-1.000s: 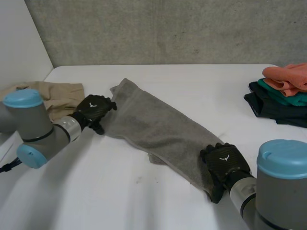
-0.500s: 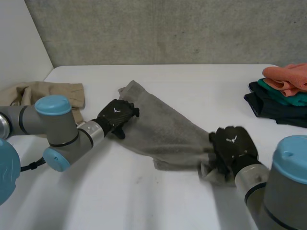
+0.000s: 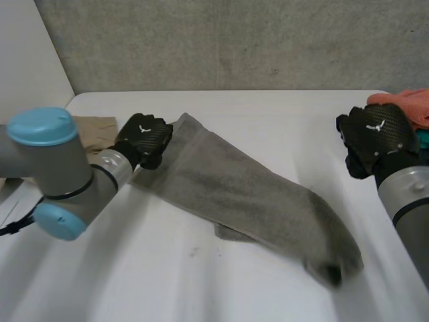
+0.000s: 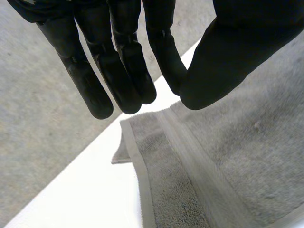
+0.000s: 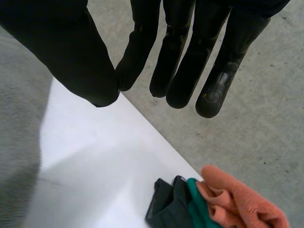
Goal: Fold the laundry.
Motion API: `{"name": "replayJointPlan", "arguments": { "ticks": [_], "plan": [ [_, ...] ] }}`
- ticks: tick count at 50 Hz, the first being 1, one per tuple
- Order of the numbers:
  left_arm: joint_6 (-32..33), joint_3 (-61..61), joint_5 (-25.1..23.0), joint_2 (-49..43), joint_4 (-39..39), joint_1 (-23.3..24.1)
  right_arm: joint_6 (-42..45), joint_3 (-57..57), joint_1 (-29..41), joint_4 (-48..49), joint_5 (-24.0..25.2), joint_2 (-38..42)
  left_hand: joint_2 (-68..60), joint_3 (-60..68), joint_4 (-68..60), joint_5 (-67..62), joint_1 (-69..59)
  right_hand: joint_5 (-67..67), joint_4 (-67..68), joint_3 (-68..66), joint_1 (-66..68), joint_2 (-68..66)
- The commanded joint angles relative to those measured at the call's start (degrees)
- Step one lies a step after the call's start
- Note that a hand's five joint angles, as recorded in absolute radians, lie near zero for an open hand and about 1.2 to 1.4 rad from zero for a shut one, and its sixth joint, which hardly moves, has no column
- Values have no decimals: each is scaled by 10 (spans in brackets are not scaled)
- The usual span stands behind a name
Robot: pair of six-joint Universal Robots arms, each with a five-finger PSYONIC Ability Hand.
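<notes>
A grey towel (image 3: 234,188) lies slantwise across the white table (image 3: 281,114), its near right end (image 3: 328,268) rumpled and blurred. My left hand (image 3: 143,136) is at the towel's far left corner. In the left wrist view this hand (image 4: 123,71) hovers above that corner (image 4: 156,156) with straight fingers, the thumb close to them and nothing between. My right hand (image 3: 374,134) is raised at the right, well away from the towel. Its fingers (image 5: 180,57) are straight too, thumb beside them, holding nothing.
A stack of folded clothes (image 3: 395,137), dark, green and orange, sits at the table's far right edge, just behind my right hand, and lies short of its fingertips (image 5: 213,199). A beige garment (image 3: 97,127) lies at the left edge behind my left arm.
My right hand has let go of the towel's near right end and swung up to the right; that end has dropped onto the table. My left hand has shifted left along the far corner.
</notes>
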State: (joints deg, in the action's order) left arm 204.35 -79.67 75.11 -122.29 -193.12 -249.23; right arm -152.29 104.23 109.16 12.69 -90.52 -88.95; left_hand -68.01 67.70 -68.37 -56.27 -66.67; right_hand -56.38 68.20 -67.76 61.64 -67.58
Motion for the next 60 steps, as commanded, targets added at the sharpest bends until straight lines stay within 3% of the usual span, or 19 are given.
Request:
{"name": "replayJointPlan", "arguments": {
  "ticks": [1,10,16,24,31,47,49,50,51,60],
  "plan": [
    [-2,-121,2,101,3,-3,2,-45,-16,-53,34,0,514,-511,518,497,501,-136,118,-122,184,-124],
    [-4,-190,3,100,-1,-8,-4,-54,-10,-66,33,4,524,-521,528,507,511,-136,118,-122,184,-124],
    [0,-179,3,63,-21,-11,-40,-9,-4,-158,30,10,516,-513,519,498,502,260,-278,273,-212,272],
    [-4,-156,4,55,-36,-10,-119,113,7,-140,34,17,504,-501,508,487,491,354,-373,368,-307,366],
    [-5,-145,4,57,-36,-1,-118,167,7,-74,33,40,502,-499,506,485,489,349,-368,363,-302,361],
    [-6,-152,5,57,-36,6,-72,166,7,1,5,129,504,-501,508,487,491,296,-314,309,-248,308],
    [-6,-152,5,57,-36,5,-64,166,7,10,-4,132,504,-501,508,487,490,224,-242,237,-176,236],
    [-6,-151,5,57,-36,5,-56,166,5,22,-12,131,502,-499,506,485,489,15,-33,29,32,27],
    [-6,-152,5,58,-36,5,-52,165,4,28,-18,130,502,-499,506,485,489,-110,92,-97,158,-98],
    [-41,-150,5,63,-35,7,7,118,13,46,-33,57,507,-504,511,490,494,-136,118,-122,184,-124]
  ]
}}
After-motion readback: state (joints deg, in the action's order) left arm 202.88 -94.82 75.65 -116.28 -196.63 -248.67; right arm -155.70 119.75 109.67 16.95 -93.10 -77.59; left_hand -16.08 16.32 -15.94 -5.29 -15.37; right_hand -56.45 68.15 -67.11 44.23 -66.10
